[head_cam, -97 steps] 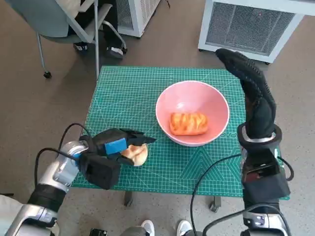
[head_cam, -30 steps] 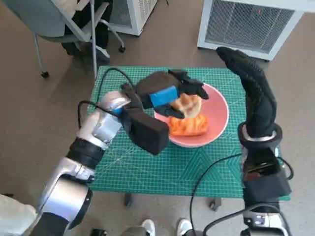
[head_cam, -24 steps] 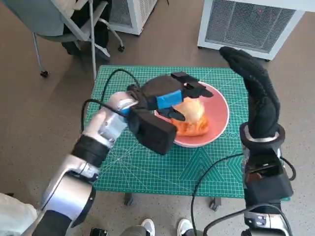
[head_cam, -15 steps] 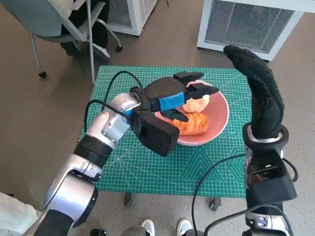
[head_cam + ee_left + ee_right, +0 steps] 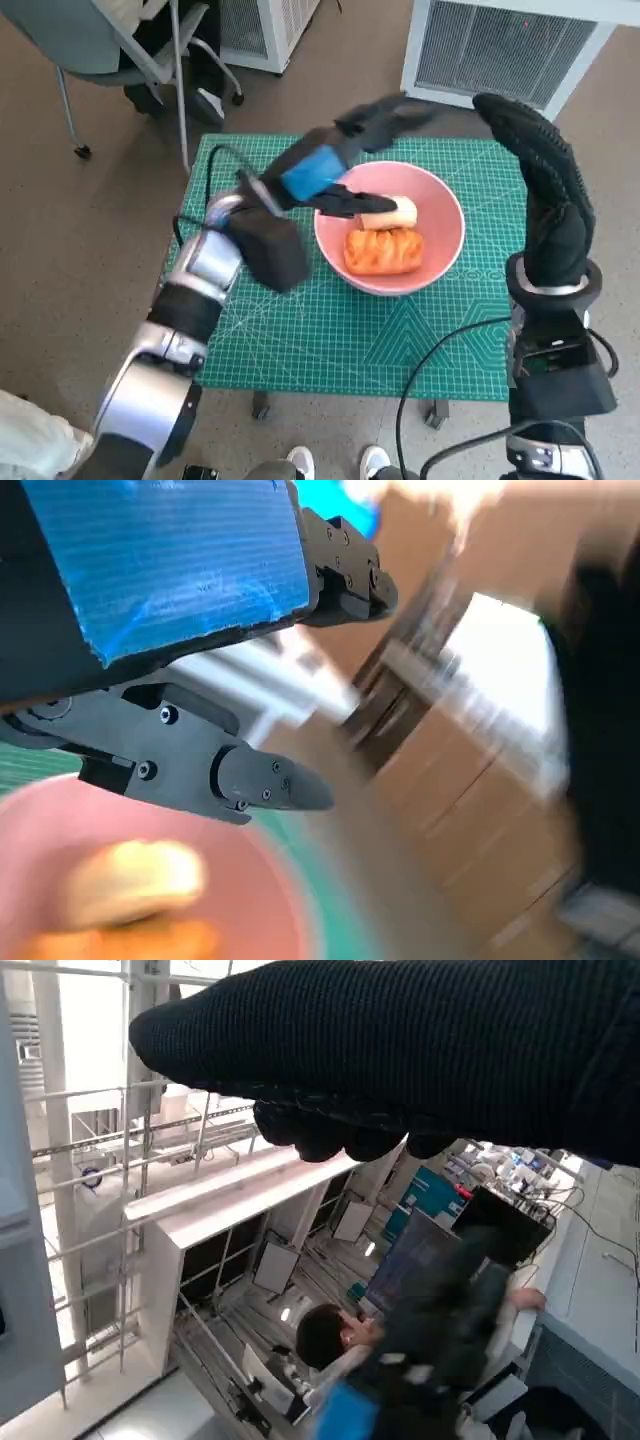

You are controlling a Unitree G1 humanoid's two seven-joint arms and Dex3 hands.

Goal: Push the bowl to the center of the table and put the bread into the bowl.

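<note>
At frame center, the bowl (image 5: 390, 228) is holding both bread pieces (image 5: 384, 230). Your left hand (image 5: 335, 165) is hovering released, apparently; motion blur obscures it. Right hand (image 5: 540, 200) is gripping nothing. Retracting low risks clipping the rim.

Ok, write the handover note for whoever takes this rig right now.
Left hand: open, raised over the bowl's rim, holding nothing.
Right hand: raised beside the table, fingers straight, holding nothing.
Pink bowl: about mid-table on the green mat.
Orange bread lies in the bowl; the pale bread lies in it too, just past the left fingers.
Done: bowl placed, both breads in.
Left: withdraw the left arm.
</note>
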